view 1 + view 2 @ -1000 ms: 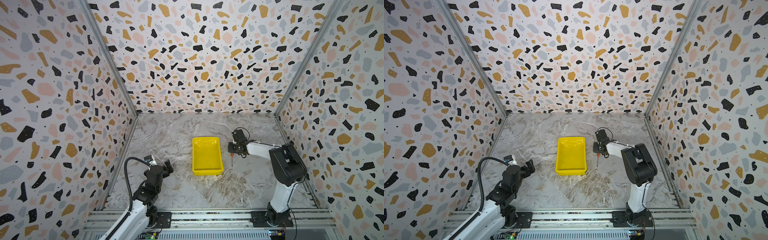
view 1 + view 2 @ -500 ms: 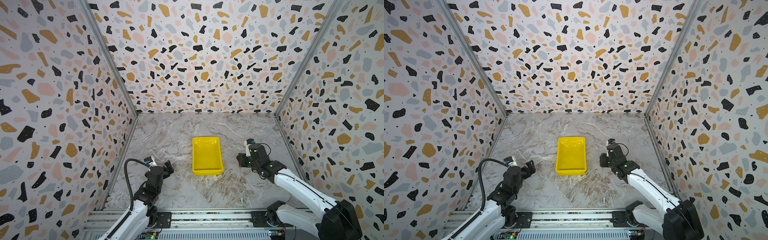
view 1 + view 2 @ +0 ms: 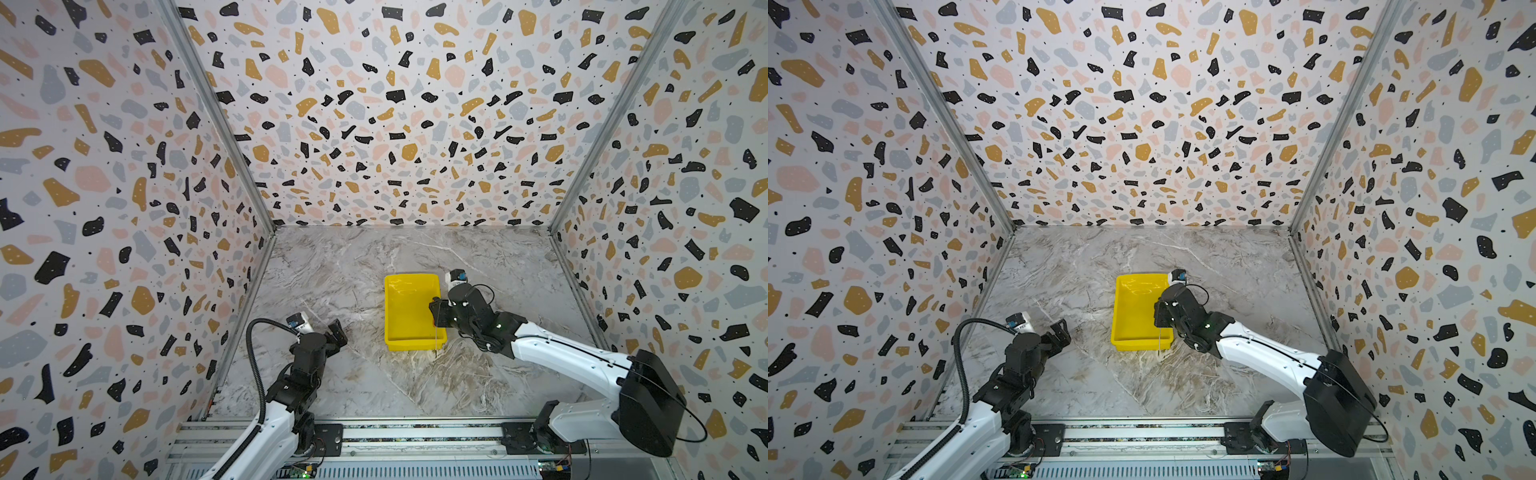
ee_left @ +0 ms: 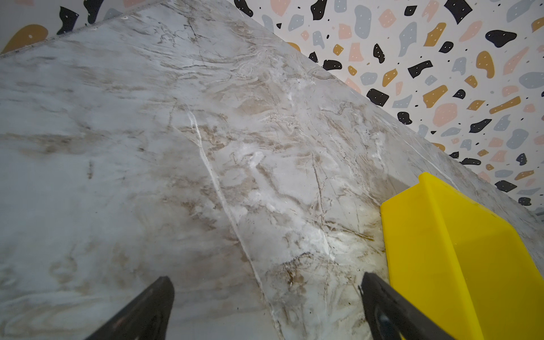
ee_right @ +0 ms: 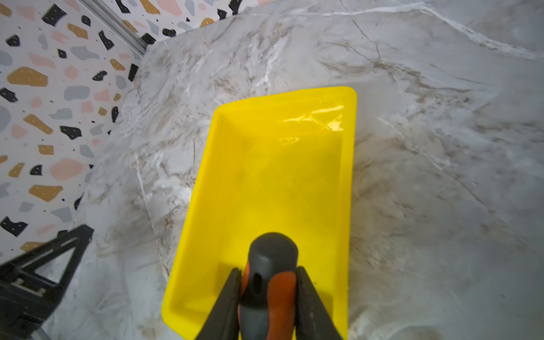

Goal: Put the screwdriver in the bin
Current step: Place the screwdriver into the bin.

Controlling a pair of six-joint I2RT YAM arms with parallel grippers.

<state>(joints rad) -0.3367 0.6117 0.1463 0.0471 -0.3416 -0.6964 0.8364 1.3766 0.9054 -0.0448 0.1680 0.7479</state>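
The yellow bin [image 3: 405, 307] [image 3: 1133, 311] lies in the middle of the marble floor with nothing inside it. My right gripper [image 3: 436, 312] [image 3: 1160, 312] hovers over the bin's right rim, shut on the screwdriver [image 5: 272, 265]. Its fingers [image 5: 306, 294] clamp the orange and black handle, and the black end cap points over the bin's inside [image 5: 279, 182]. In both top views the thin shaft [image 3: 435, 338] [image 3: 1160, 338] hangs down by the bin's near right corner. My left gripper [image 3: 332, 334] [image 4: 265, 278] stands open and holds nothing, low over the floor left of the bin [image 4: 471, 265].
Speckled walls [image 3: 124, 208] close in the left, back and right sides. A metal rail [image 3: 374, 436] with both arm bases runs along the front. The left arm's black fingers [image 5: 44, 279] show at the edge of the right wrist view.
My right arm has swung left with the screwdriver, from beside the bin's right side to over its right rim. The left arm has barely moved.
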